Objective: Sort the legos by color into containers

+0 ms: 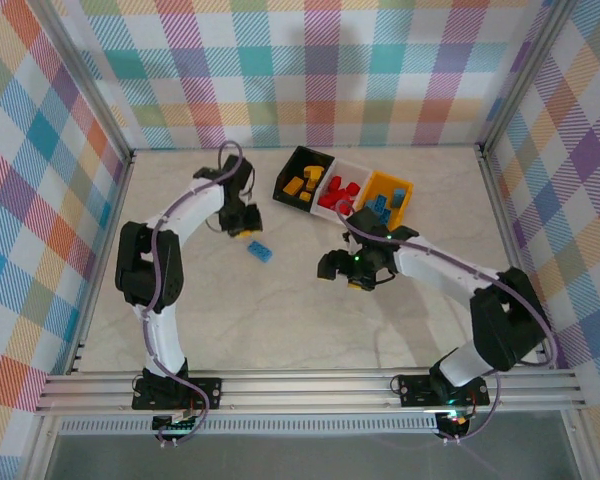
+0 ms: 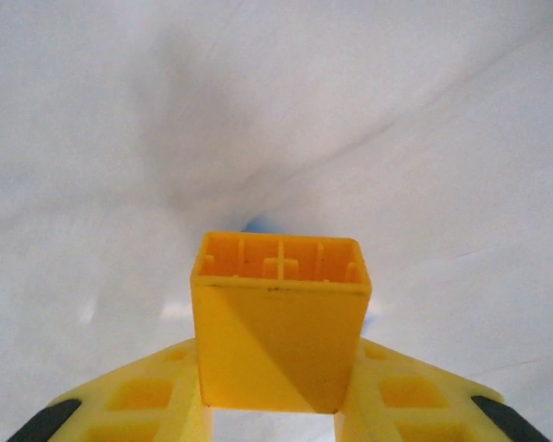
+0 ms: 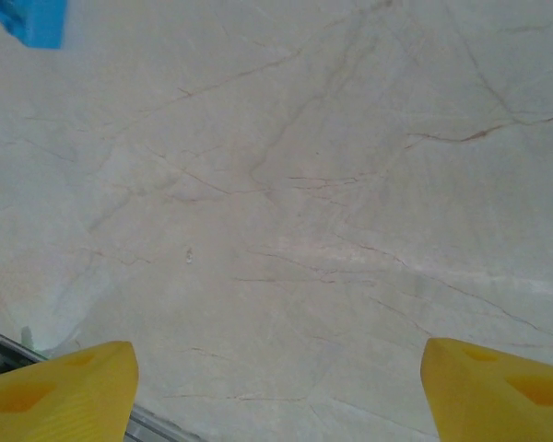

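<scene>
- The pale marble-patterned table (image 1: 280, 320) forms the floor of a booth with pastel plaid walls (image 1: 310, 70). A ribbed aluminium rail (image 1: 310, 390) runs along the near edge, where both my arms are bolted.
- My left arm (image 1: 155, 290) bends up and inward. My right arm (image 1: 460, 280) reaches in from the right toward the middle of the table.
- Three open plastic bins, joined in a row, sit at the far side and are turned slightly on the diagonal. The black bin (image 1: 284, 182) holds yellow bricks (image 1: 302, 182), the white bin (image 1: 352, 166) holds red bricks (image 1: 338, 192), and the orange-yellow bin (image 1: 408, 200) holds blue bricks (image 1: 383, 205).
- My left gripper (image 1: 246, 230) hangs over the table near the black bin, on its near-left side. Its yellow fingers (image 2: 138, 396) are drawn in narrow on one yellow plastic brick (image 2: 281, 318) — the wrist view shows it clamped between them with its hollow, ribbed end facing the camera.
- My right gripper (image 1: 358, 280) hovers over bare table on the near side of the white bin, its jaws spread wide. In the wrist view its yellow fingertips (image 3: 60, 391) sit far apart at the bottom corners.
- One loose blue studded brick (image 1: 260, 250) lies flat on the table just beside my left gripper — apart from the bins.
</scene>
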